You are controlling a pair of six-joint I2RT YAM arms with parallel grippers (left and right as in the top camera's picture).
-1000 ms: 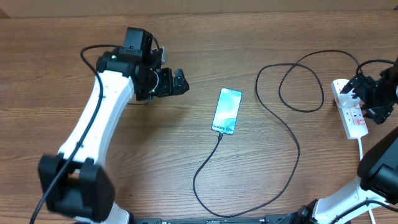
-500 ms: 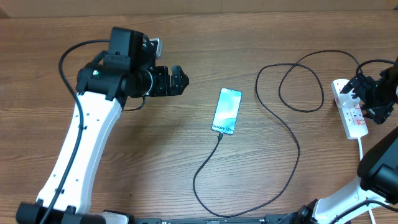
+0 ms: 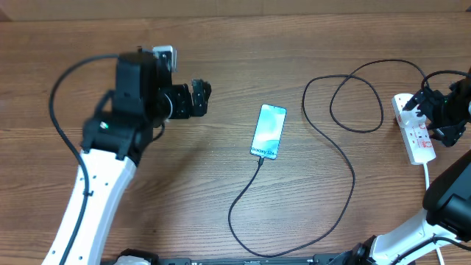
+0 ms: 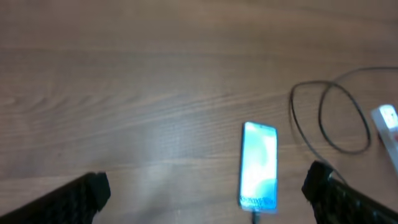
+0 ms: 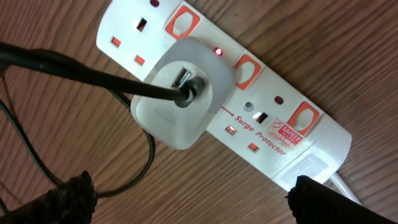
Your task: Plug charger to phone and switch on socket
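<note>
Socket: was found at the right edge of the table, long axis near-to-far, under the spread right fingers. Phone, charger attached, was noted mid-table; left fingers were spread, farther off.

Even, diffuse light with faint shadows overhead; left wrist view blurred, the phone glaring; right wrist view sharp on the socket.
</note>
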